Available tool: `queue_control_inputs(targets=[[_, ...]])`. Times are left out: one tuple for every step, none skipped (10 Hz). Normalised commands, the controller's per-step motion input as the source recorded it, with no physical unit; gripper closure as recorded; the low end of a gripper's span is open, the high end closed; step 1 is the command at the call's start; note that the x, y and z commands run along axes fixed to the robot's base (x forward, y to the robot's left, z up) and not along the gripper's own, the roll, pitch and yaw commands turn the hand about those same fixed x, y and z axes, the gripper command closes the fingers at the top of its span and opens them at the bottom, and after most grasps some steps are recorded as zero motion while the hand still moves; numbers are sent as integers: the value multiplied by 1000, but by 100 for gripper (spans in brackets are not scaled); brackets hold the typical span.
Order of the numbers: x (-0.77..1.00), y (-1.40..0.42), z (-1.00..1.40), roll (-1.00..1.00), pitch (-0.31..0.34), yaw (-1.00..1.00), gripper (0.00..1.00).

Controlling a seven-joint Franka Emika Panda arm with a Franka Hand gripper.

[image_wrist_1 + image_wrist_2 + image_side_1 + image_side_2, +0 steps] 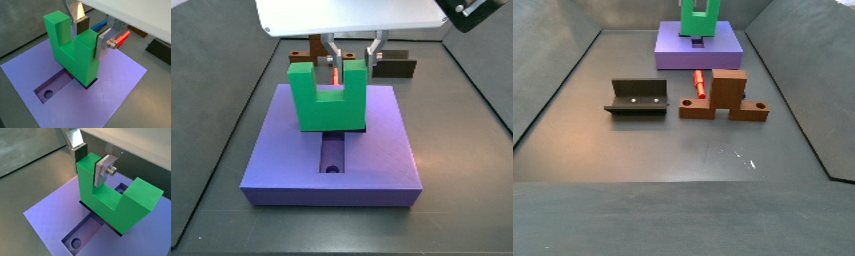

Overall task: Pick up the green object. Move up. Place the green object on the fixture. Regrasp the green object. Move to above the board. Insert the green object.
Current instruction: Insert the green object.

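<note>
I see my tool (91, 34) pinching one upright leg of the green object (72, 49), whose base sits directly over the board's (119, 95) cross-shaped recess (53, 87), so insertion looks straight down.

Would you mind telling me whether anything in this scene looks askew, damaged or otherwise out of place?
Nothing stands out. The pincer grips one upright of the green object, which is held upright and square just above the board's recess. The fixture, the brown stepped block and the red rod sit on the floor, apart from the board.
</note>
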Motion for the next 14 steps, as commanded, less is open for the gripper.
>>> queue_control_inputs(targets=[[114,-26,-80,354,73,0,100],[143,-14,-120,363,76,-9,100],[120,-11,-160,336,64,-6,100],[57,-14,-206,289,37,-6,100],[0,-29,-220,193,14,0,100],[0,-26,-206,139,1,0,100],[-14,-51,-234,211,3,0,100],[-37,-74,-206,207,27,0,100],[-117,-71,0,71,30,0,100],[-23,-34,-23,51,0,0,100],[57,-80,-171,161,40,0,100],[143,-80,-366,243,39,0,100],[177,-60,-520,223,19,0,100],[154,-97,-631,214,0,0,100]])
